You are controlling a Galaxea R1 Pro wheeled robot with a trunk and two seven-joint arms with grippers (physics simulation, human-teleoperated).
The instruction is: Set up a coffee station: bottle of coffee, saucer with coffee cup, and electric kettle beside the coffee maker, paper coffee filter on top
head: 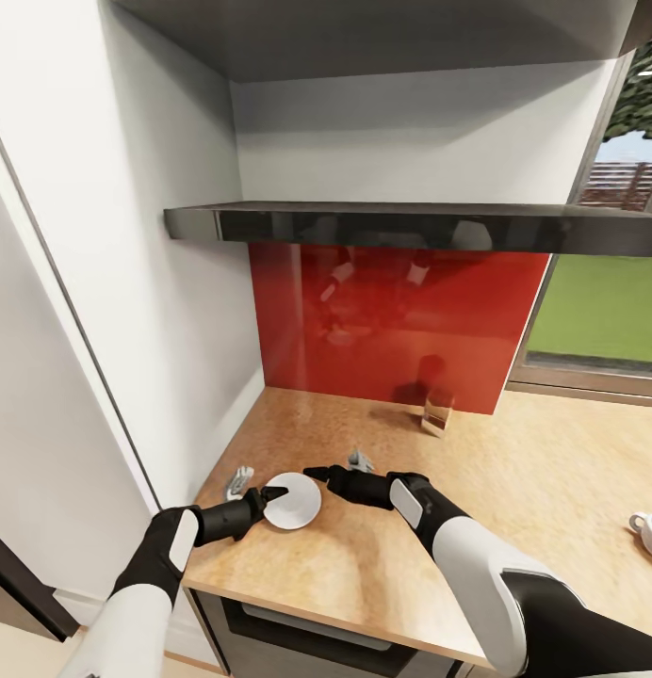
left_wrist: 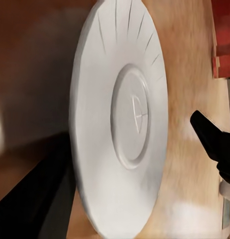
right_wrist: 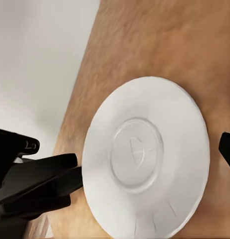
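The saucer, a small round white plate, is over the near left part of the kitchen countertop. My left gripper is shut on its left rim. The left wrist view has the saucer close up, with one dark finger behind it. My right gripper is open just beyond the saucer's far right rim, apart from it. In the right wrist view the saucer lies ahead, with one fingertip beside it. The white coffee cup stands at the far right edge.
A black board hangs above a glossy red backsplash. A small clear glass stands near the backsplash. Two small grey-white crumpled items lie by the saucer. A white wall bounds the left.
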